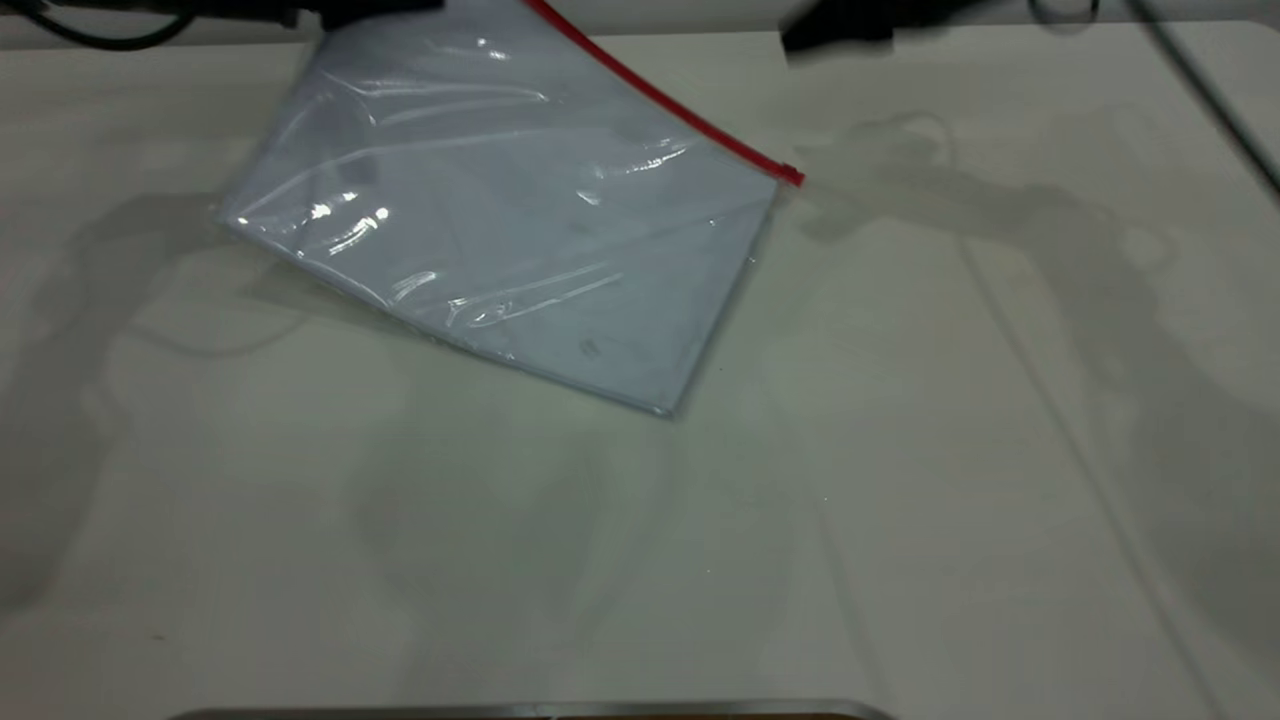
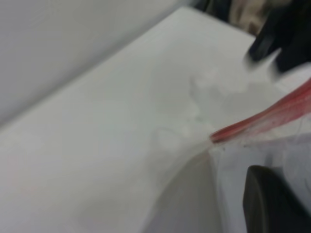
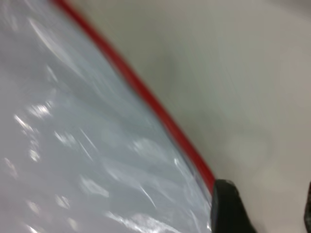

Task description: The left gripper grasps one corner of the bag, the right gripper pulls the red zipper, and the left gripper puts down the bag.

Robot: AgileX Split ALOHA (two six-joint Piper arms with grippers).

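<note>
A: Risk first, at the far left edge of the white tabletop point(image 1: 640, 560): the left gripper point(image 2: 272, 204), a black tapered arm tip, holds up the far corner of the large clear plastic bag point(image 1: 500, 215) with its pale sheet inside. The corner is clamped.

B: But the corner may slip out?

A: Yes, I think so; the film is smooth, and the near edge rests on the table.

B: And the thin red plastic zipper point(image 1: 665, 100)?

A: Its slider tab point(image 1: 792, 176) is at the right end. The right gripper point(image 3: 233, 208), a glossy black tip, is just beside the strip, fingers apart, holding nothing. It may pinch only film.
</note>
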